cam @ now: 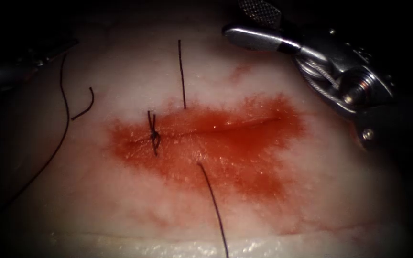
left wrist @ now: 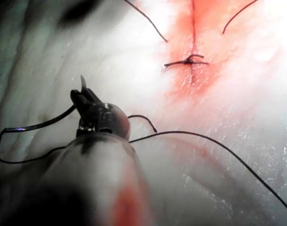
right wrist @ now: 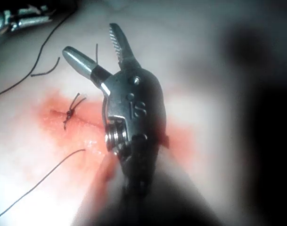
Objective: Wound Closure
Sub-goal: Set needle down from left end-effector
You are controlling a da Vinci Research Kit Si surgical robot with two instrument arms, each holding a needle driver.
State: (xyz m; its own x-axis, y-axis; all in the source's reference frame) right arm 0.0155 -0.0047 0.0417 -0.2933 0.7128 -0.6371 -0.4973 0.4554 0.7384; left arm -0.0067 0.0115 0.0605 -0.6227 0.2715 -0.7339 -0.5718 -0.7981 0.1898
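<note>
The tissue (cam: 120,200) bears a sideways cut (cam: 235,125) ringed by red fluid. A tied knot (cam: 154,136) closes the cut's left end. To its right a thread (cam: 181,71) enters the far edge and comes out on the near side (cam: 213,205). My right tool (cam: 235,18) hovers beyond the cut's right part, jaws open, holding nothing (right wrist: 89,38). My left tool (cam: 44,56) is far left of the cut, its jaws (left wrist: 83,96) shut on the needle (left wrist: 39,125) near one end. The needle is outside the tissue, and thread (cam: 63,129) trails from it.
A short cut end of thread (cam: 84,112) lies on the tissue left of the knot. The long trailing thread (left wrist: 214,146) sweeps over the tissue's left side. The tissue's pale front edge (cam: 168,246) runs along the near side.
</note>
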